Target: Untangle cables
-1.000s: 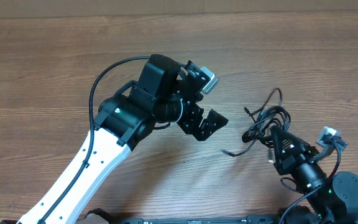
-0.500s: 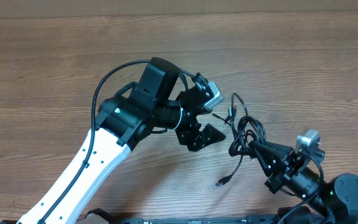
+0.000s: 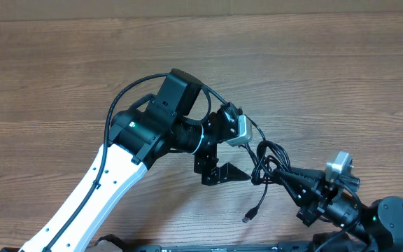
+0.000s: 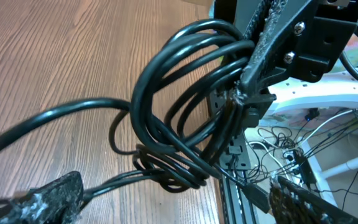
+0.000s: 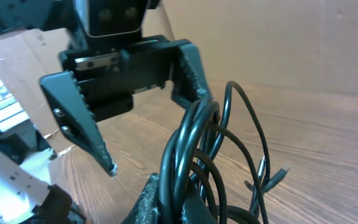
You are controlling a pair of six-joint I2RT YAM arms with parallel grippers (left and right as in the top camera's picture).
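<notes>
Two cams: R-wrist shows me L gripper point(image 5: 160, 134) spread by cables point(image 5: 185, 143); L-wrist shows R gripper point(image 4: 248, 93) pinching them.

Wood-grain table point(image 3: 327, 70) — past its edge, loose thin wires point(image 4: 284, 146) — brown cardboard point(image 5: 17, 53) alongside

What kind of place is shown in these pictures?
Probably a robotics lab or workshop: a wood-grain table, cardboard sheets standing behind it, and loose wires lying beyond the table edge.
</notes>
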